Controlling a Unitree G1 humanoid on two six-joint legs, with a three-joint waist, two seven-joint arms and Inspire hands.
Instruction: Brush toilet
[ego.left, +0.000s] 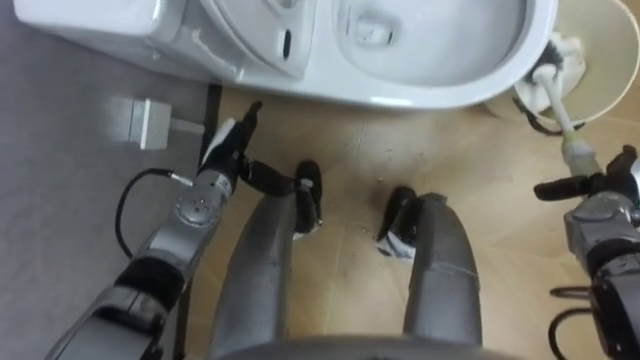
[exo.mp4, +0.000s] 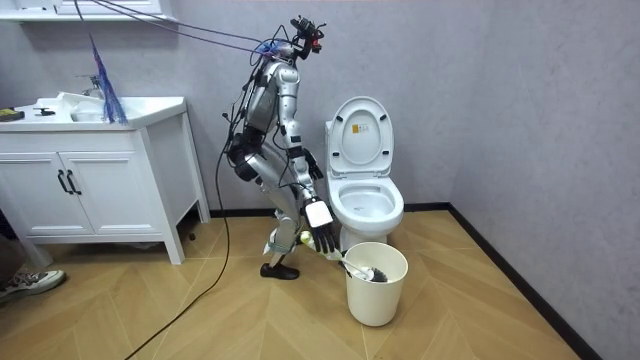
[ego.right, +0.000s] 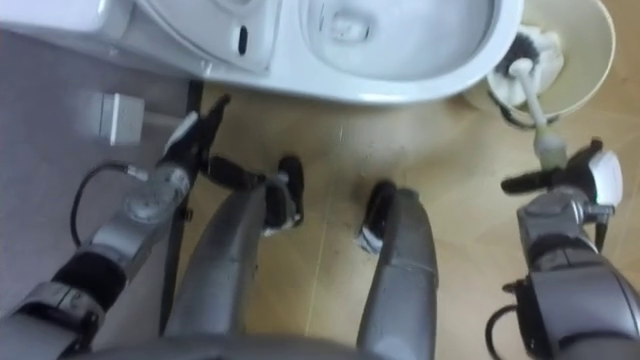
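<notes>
One pale bucket (ego.left: 600, 50) on wood floor (ego.left: 350, 190), just beside toilet (ego.left: 430, 60); bristle head of one toilet brush (ego.left: 555, 100) sits inside it. Brush has dark head and slim white handle, tilted up into right hand (ego.left: 600, 190), whose fingers wrap round handle. One toilet, lid raised. Left hand (ego.left: 226, 145) relaxed, fingers straight, near toilet base.

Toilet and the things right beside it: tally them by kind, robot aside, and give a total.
toilet: 1
toilet brush: 1 (handle in the right hand, head in the bucket)
bucket: 1
white box by the wall: 1
Total: 4
</notes>
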